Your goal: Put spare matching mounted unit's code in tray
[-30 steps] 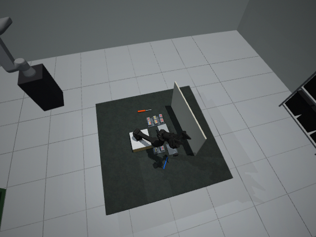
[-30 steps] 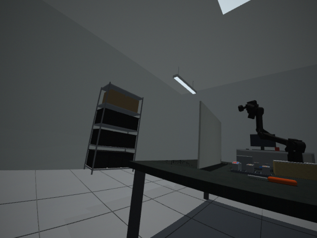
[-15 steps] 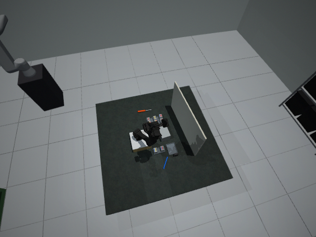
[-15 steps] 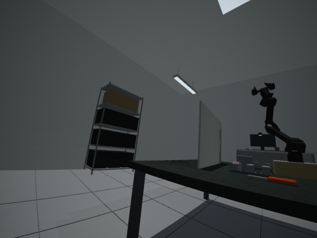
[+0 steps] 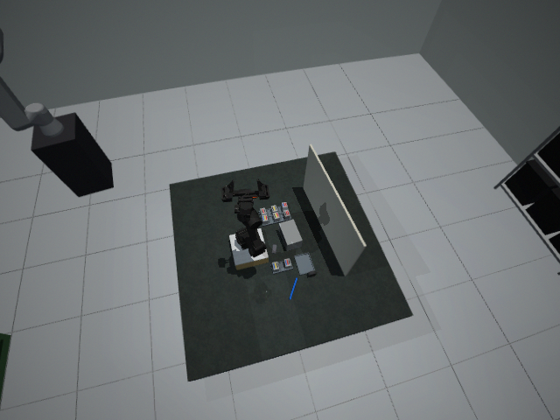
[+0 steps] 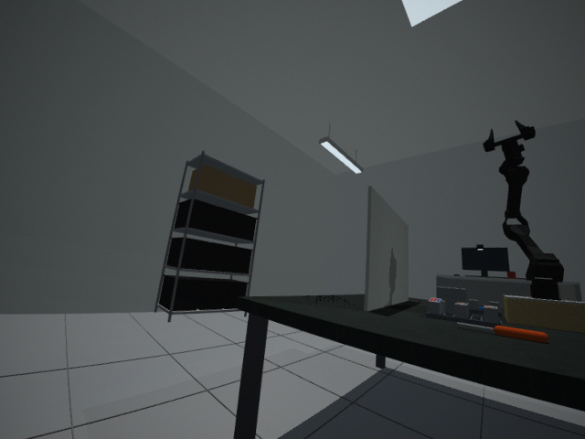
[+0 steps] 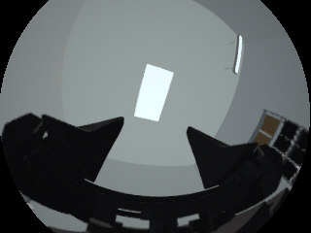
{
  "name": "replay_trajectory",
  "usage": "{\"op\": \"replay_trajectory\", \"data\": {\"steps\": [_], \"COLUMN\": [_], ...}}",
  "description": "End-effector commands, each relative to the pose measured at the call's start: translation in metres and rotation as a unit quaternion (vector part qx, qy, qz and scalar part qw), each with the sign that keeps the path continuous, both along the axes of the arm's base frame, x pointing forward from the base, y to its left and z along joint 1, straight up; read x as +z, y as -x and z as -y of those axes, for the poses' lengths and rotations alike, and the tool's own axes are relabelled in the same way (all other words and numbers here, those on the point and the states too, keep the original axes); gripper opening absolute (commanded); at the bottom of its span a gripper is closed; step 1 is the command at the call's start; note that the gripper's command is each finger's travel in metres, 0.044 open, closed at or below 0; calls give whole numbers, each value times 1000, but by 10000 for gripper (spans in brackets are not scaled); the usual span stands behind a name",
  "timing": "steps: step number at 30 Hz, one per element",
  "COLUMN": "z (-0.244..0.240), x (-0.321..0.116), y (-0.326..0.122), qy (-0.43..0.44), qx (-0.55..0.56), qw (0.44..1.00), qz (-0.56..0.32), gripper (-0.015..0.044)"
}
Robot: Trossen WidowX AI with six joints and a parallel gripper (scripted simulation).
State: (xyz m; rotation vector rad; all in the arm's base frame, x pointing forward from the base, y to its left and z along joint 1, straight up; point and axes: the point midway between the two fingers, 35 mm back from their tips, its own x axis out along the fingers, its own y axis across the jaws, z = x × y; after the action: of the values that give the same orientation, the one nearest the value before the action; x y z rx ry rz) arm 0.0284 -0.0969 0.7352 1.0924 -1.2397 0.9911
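We see a dark green-black desk (image 5: 217,325) (image 6: 330,326), a blue stick (image 5: 293,288) and a screwdriver handle (image 6: 520,333) in bright orange. We find the upright panel (image 5: 332,207) (image 6: 387,250) plain grey, and the floor (image 5: 117,361) (image 6: 118,363) pale grey, gridded with dark lines.

The part codes on the spares (image 5: 276,215) (image 6: 462,307), situated below the claw (image 5: 245,191) (image 6: 509,137) (image 7: 155,128), are too small to read in the top and exterior views. In the exterior view, the board (image 6: 543,314) beneath the claw is cut off by the right edge. In the wrist view, the shelf (image 7: 265,111) beyond one side of the claw is blurred and partly covered by a finger.
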Motion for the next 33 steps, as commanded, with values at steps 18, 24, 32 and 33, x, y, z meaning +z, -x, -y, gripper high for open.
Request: {"op": "replay_trajectory", "data": {"steps": [18, 24, 32, 33], "z": [-283, -334, -356, -356], "x": [-59, -110, -189, -200], "y": [-53, -118, -211, -222], "qy": [403, 510, 619, 632], "qx": [-180, -225, -266, -271], "qw": [895, 821, 706, 689], "qz": [-66, -126, -219, -229], "gripper": [440, 440, 440, 440]}}
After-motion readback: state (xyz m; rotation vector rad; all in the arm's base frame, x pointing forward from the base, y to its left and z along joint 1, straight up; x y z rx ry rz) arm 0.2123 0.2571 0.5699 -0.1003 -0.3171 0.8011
